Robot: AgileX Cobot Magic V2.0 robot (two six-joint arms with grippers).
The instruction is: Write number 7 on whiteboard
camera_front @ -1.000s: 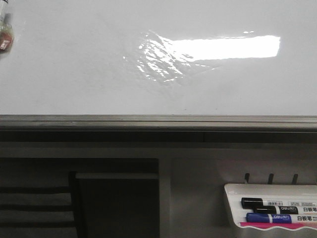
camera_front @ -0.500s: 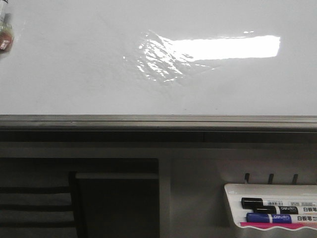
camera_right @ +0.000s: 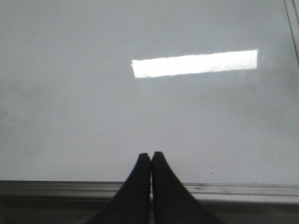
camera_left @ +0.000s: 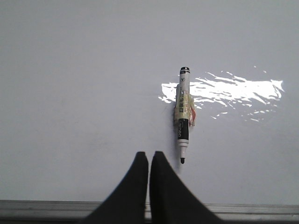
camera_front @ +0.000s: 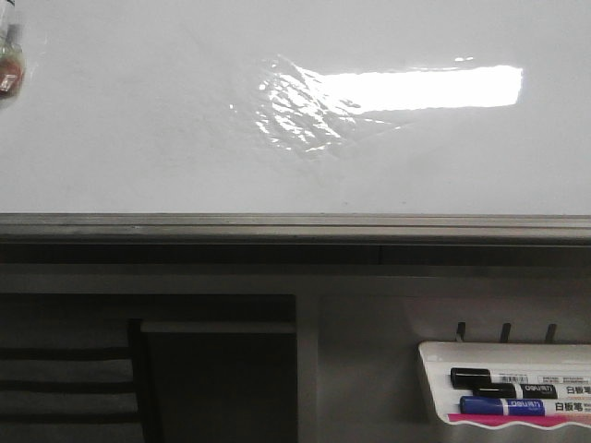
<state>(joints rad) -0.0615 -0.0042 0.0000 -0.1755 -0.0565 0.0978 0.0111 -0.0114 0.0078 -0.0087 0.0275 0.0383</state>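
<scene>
**Both hands clenched and empty; marker lies on the bare whiteboard**

The left hand (camera_left: 149, 161) has its two dark fingers pressed together at the tips, with only a hairline seam between them, and nothing is held in them. It hangs over the whiteboard (camera_left: 84, 93) just inside the grey edge rail (camera_left: 46, 209). Just beside the fingertips, a little farther from the rail, an uncapped black-and-white whiteboard marker (camera_left: 182, 112) lies flat on the board. Its dark nib points toward the rail, and a band of yellowish tape with a red patch is wrapped around its middle. The hand does not touch the marker. The far end of the marker lies against a bright, wrinkled glare patch (camera_left: 229, 88) on the board.

The right hand (camera_right: 151, 161) is clenched the same way, fingers meeting at the tips and holding nothing, over the board next to the rail.

In the front view the board fills the upper half, with the wrinkled glare near its middle and the taped marker just showing at its left edge (camera_front: 9, 65). No drawn 7 can be made out anywhere on the surface. Below the rail, at the right, a small white tray (camera_front: 434, 369) holds two black markers (camera_front: 517, 377) and a blue marker (camera_front: 522, 406).
</scene>
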